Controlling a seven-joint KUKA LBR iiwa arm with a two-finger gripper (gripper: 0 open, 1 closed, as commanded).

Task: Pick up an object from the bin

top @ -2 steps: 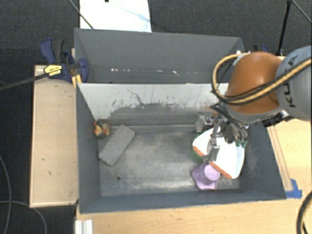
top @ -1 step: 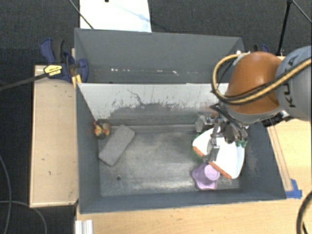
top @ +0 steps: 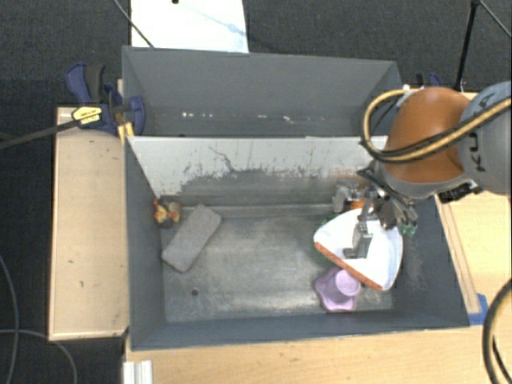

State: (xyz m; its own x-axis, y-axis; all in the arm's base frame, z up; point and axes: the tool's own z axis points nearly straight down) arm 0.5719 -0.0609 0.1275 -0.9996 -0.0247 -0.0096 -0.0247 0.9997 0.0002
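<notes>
My gripper point(top: 359, 241) is low in the right part of the bin, down on a white flat thing with an orange lower edge point(top: 386, 259). The white thing lies tilted near the right wall, and the gripper covers its upper middle. Just below it, near the front wall, a small purple thing point(top: 335, 290) lies partly tucked under the orange edge.
A grey rectangular block point(top: 190, 236) lies slantwise on the floor at the bin's left. A small yellow and red thing point(top: 166, 212) sits in the back left corner beside it. The arm's orange cover and cables hang over the bin's right wall.
</notes>
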